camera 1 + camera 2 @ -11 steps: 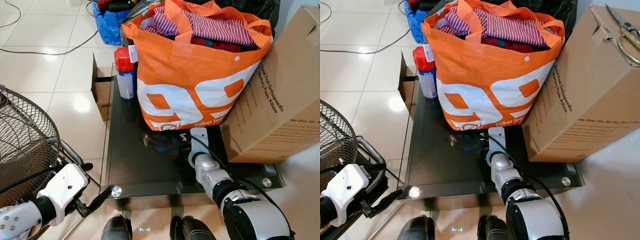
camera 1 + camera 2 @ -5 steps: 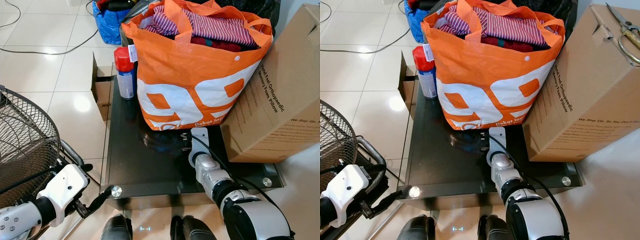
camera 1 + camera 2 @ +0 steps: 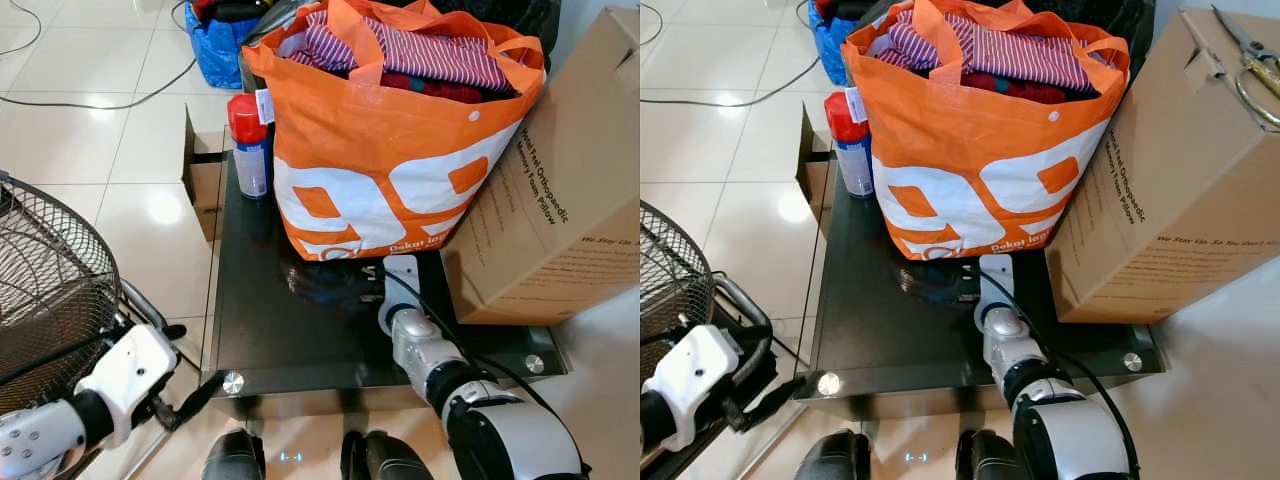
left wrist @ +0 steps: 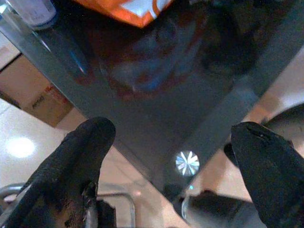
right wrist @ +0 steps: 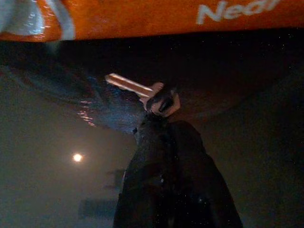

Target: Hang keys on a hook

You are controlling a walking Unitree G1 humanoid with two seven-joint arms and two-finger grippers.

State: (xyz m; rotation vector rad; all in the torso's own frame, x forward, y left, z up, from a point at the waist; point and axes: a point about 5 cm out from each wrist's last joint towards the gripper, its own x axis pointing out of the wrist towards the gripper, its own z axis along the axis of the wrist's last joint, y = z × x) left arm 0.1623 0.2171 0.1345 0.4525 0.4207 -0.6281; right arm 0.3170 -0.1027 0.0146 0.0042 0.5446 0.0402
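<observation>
From the head, the right gripper (image 3: 372,287) reaches over the black glass table (image 3: 260,330), just under the orange bag (image 3: 390,150). The bag is stuffed with striped clothes (image 3: 420,50). A spray can (image 3: 249,146) with a red cap stands beside the bag. A big cardboard box (image 3: 560,200) leans on the table's other side, and scissors (image 3: 1245,60) lie on top of it. The left gripper (image 3: 195,393) hangs low past the table corner, next to a wire fan cage (image 3: 50,290).

In the left wrist view, the left gripper's two black fingers (image 4: 76,166) are spread wide with nothing between them. Below them is the table corner with its shiny bolt (image 4: 187,163).

In the right wrist view, the right gripper's fingers (image 5: 161,156) are pressed together on the head of a key (image 5: 142,90). It is dark here, so I think the pinch is only on the very tip. The key sits just above the glass, close to the bag.

The key could slip out, because the hold looks small. It could also catch on the bag when lifted. A small hook is in sight at the box's top edge, so the robot must reach it.
</observation>
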